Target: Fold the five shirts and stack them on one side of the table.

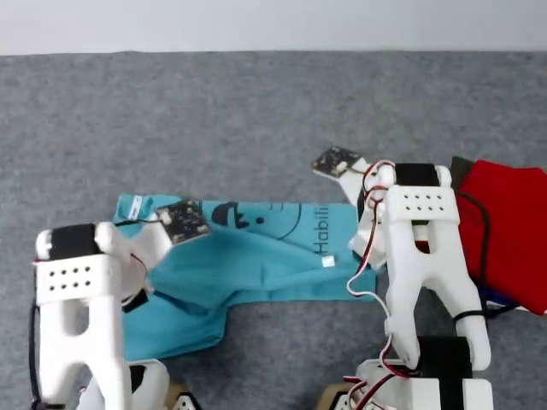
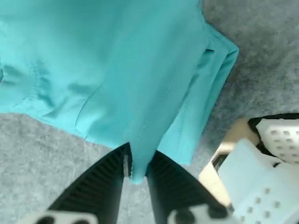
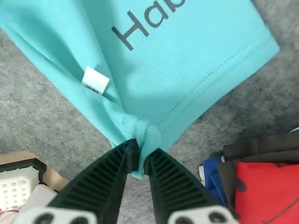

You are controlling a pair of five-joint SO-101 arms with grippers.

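A teal shirt (image 1: 256, 248) with dark print lies partly folded across the middle of the grey table. My left gripper (image 2: 135, 171) is shut on a fold of its fabric (image 2: 140, 116) near the shirt's left end, which hangs lifted from the fingers. My right gripper (image 3: 140, 156) is shut on a bunched corner of the same teal shirt (image 3: 187, 60), near a small white label (image 3: 96, 80). In the high view the left arm (image 1: 81, 282) stands at the shirt's left side and the right arm (image 1: 419, 231) at its right edge.
A pile of shirts with a red one (image 1: 504, 231) on top lies at the table's right side; red, dark and blue layers (image 3: 252, 175) of it lie close to my right gripper. Grey carpet-like table surface (image 1: 214, 111) stretches beyond the teal shirt.
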